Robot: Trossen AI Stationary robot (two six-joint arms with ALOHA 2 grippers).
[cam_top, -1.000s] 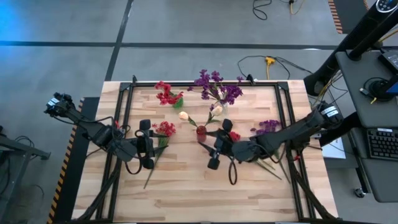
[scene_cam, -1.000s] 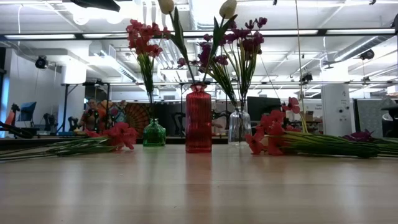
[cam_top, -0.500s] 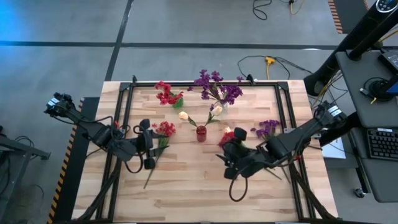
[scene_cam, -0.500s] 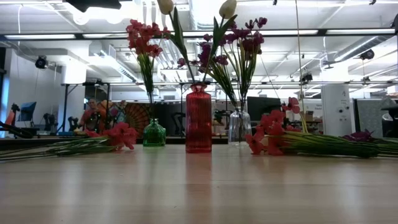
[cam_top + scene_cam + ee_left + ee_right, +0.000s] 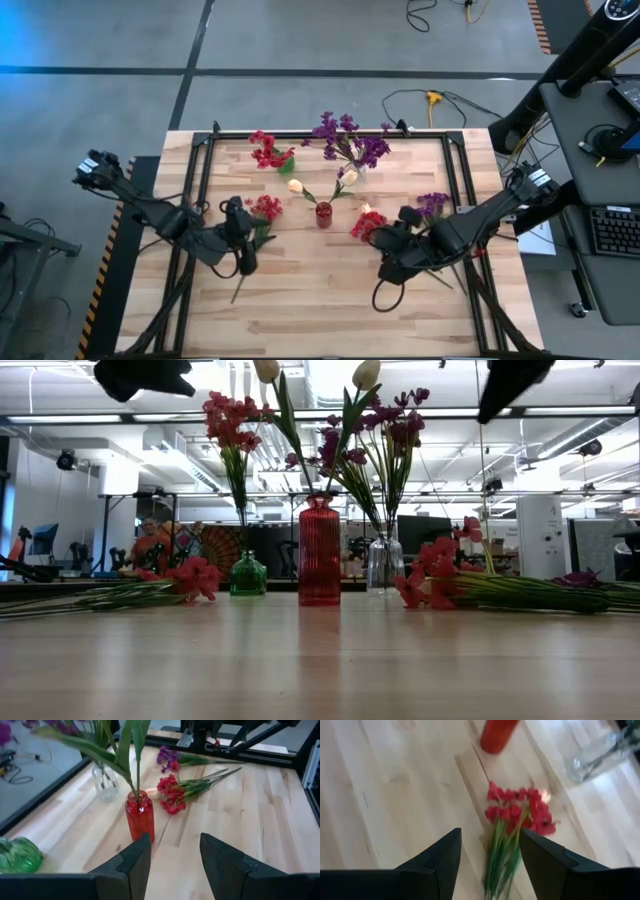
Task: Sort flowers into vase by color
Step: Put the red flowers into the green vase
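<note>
The right tool (image 5: 487,865), fingers apart and empty, hovers nearest the red flowers (image 5: 517,812) lying flat on the worktop (image 5: 385,795), stems running lengthwise between its 2 fingers.

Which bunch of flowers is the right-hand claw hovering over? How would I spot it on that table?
Start at the tall ribbed red glass vase in the middle of the wooden table. Just to its right, a bunch of red flowers with green stems lies flat on the wood, below the open right gripper. The loose bunch beyond it is purple, and the other loose red bunch lies left of the vase.
</note>
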